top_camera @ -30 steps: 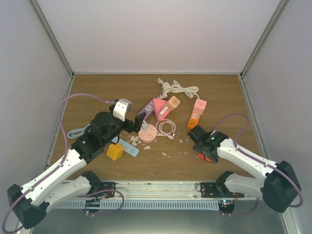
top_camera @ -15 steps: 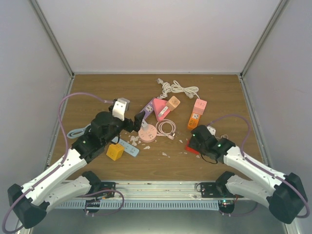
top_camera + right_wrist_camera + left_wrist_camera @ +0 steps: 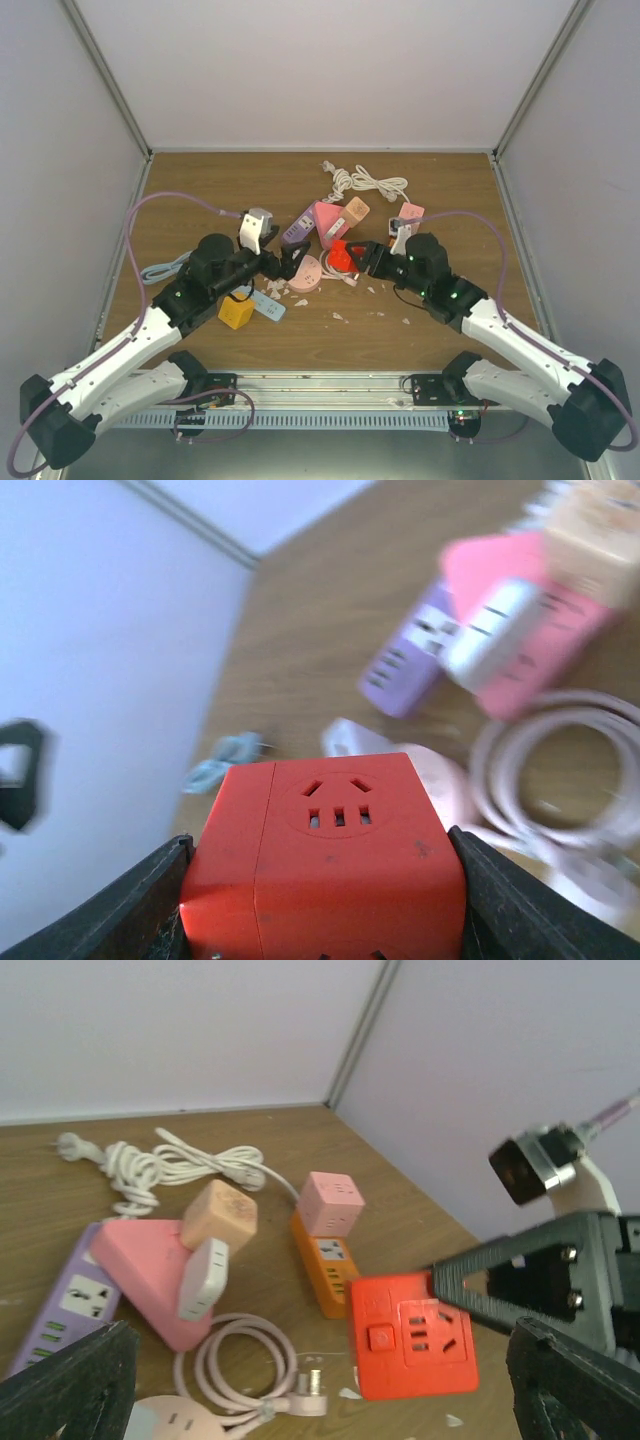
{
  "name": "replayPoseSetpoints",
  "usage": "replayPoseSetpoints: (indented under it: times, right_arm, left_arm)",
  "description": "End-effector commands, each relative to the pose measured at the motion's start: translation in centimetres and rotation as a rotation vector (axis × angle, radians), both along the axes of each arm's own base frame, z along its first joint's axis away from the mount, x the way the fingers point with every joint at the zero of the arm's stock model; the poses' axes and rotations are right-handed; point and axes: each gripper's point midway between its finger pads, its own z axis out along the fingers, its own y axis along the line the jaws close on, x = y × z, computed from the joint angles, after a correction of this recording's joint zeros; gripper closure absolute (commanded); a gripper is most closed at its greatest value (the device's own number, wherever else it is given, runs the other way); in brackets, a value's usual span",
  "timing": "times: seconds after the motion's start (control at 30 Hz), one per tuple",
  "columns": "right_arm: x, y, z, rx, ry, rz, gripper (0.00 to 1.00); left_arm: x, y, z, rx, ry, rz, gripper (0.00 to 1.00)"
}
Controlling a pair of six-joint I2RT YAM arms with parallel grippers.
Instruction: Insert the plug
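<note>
Slippage of red socket cube (image 3: 412,1335) pinched in right gripper (image 3: 325,880), seemingly by rear edges only, if shoved by left gripper (image 3: 320,1385), spread wide opposite, empty.

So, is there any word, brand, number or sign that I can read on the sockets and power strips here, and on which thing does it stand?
No text can be read in any view.
red socket cube: only slots and a button, no print visible.
orange power strip: too small and blurred to read.
purple power strip: too small to read.
</note>
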Motion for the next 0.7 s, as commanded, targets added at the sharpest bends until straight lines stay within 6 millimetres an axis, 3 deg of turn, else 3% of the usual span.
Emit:
replayPoseSetpoints:
  times: [0.0, 0.13, 0.27, 0.43, 0.67]
  right_arm:
    - [-0.3, 3.2, 10.2, 0.229, -0.307, 0.183, 0.41]
    - [-2.2, 4.5, 14.2, 0.331, -0.412, 0.334, 0.41]
    - [-3.5, 4.9, 17.1, 0.384, -0.506, 0.413, 0.41]
    - [-3.8, 4.9, 18.4, 0.397, -0.55, 0.427, 0.41]
    - [-4.0, 5.3, 18.2, 0.413, -0.551, 0.453, 0.41]
  left_arm:
    - [-1.8, -1.7, 3.1, -0.135, -0.083, -0.144, 0.01]
    - [-3.3, -2.2, 4.8, -0.219, -0.143, -0.227, 0.01]
    - [-2.9, -2.3, 5.6, -0.276, -0.084, -0.213, 0.01]
    - [-4.2, -3.5, 7.7, -0.37, -0.038, -0.326, 0.01]
    - [-3.8, -3.6, 7.0, -0.443, 0.032, -0.325, 0.01]
